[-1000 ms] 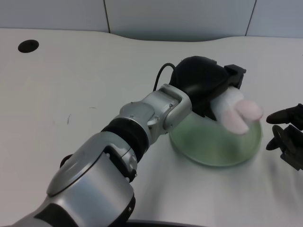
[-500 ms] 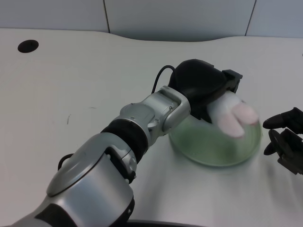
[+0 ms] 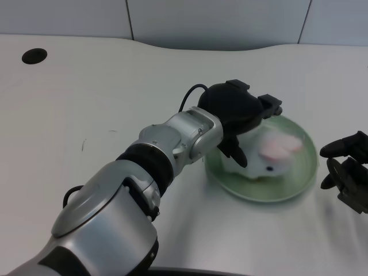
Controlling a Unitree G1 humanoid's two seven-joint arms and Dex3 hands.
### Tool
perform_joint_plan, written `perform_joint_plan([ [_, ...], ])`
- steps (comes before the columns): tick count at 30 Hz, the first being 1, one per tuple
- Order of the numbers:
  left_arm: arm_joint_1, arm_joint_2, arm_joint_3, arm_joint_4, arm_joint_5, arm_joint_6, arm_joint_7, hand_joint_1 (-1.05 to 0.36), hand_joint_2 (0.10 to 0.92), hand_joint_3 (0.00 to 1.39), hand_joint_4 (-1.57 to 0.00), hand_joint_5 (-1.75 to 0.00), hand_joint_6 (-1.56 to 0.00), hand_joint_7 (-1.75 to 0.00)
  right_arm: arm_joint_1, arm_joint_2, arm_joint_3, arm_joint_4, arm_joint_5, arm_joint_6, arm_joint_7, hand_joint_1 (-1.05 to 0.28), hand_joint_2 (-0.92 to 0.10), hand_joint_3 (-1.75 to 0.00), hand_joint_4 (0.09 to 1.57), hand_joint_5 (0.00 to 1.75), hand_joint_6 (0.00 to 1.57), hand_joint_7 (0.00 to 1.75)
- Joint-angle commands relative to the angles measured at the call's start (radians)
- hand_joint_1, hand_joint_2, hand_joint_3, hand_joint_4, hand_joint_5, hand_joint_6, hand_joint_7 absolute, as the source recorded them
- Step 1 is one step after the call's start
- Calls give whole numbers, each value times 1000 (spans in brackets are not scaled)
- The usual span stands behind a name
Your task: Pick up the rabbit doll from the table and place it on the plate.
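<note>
Hovering left hand — fingers spread, holding nothing | rabbit doll on plate — apparently just released

We see our left forearm in rounded silver shells, joined by black ribbed bands; a thin black cable loops at the wrist; our left hand is matte black, its fingers blunt.
</note>
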Motion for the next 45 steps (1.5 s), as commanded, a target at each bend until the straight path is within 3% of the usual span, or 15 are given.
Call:
perform_joint_plan([
  [1,1,8,6,-7,-3,-18,3,-877,877,9,1,-29,0,-141,13,-10,-4,-7,-3,-4,-3,-217,-921,-563,341,1706,298,1441],
  [4,-4,9,11,-7,-9,-25,-5,-916,884,9,1,-2,1,-23,14,-11,-4,-11,-2,1,-3,-218,-921,-567,347,1709,298,1440],
  [6,-8,10,12,-9,-9,-29,0,-947,898,13,1,0,1,-4,12,-14,-4,0,-8,-11,-3,-217,-921,-569,349,1711,298,1441],
  [9,-7,12,29,-11,-25,-38,5,-962,893,8,1,1,1,0,6,-16,-5,14,-5,-27,6,-224,-921,-581,359,1722,304,1450],
  [11,-8,17,44,-12,-35,-38,6,-964,892,6,1,1,1,1,7,-15,-4,9,-13,-20,-4,-233,-921,-573,359,1716,302,1449],
  [14,-2,44,84,-19,-70,-71,-12,-959,897,8,1,1,1,1,9,-9,-5,2,-7,-8,-8,-236,-921,-568,360,1706,299,1445],
  [17,13,98,134,-32,-120,-139,-60,-967,912,22,1,1,1,1,9,-7,-3,-6,-14,3,-22,-237,-921,-563,347,1683,297,1440],
  [24,71,206,249,-71,-253,-249,-191,-952,921,38,1,1,1,1,-5,-12,-9,13,-4,-4,-13,-219,-921,-564,349,1681,293,1437],
  [29,148,261,352,-118,-373,-318,-290,-946,921,72,1,1,1,1,-8,-17,-7,26,-12,-19,-8,-230,-921,-555,360,1691,295,1429],
  [35,384,315,572,-290,-686,-364,-486,-907,921,205,-54,-32,-13,-6,-4,-12,2,0,-35,1,-31,-225,-921,-548,360,1687,295,1417],
  [37,478,318,636,-396,-787,-299,-533,-853,921,339,-208,-131,-156,-67,-8,-16,3,5,-38,-2,-29,-223,-921,-548,359,1676,297,1408],
  [40,621,334,687,-567,-862,-190,-554,-749,921,459,-331,-241,-252,-90,-16,-19,-2,22,-28,-9,-16,-229,-921,-555,352,1666,300,1400],
  [42,691,338,706,-660,-891,-111,-558,-658,921,461,-306,-662,-411,-93,-22,-21,-7,32,-20,-10,-7,-238,-921,-558,354,1670,306,1402],
  [43,733,340,720,-706,-903,-71,-548,-646,921,462,-286,-748,-435,-88,-26,-22,-9,39,-19,-15,-5,-239,-921,-558,354,1672,307,1402],
  [45,823,344,749,-793,-915,20,-509,-537,921,451,-448,-937,-554,-133,-33,-19,-16,48,-19,-17,-13,-232,-921,-543,362,1679,321,1407],
])
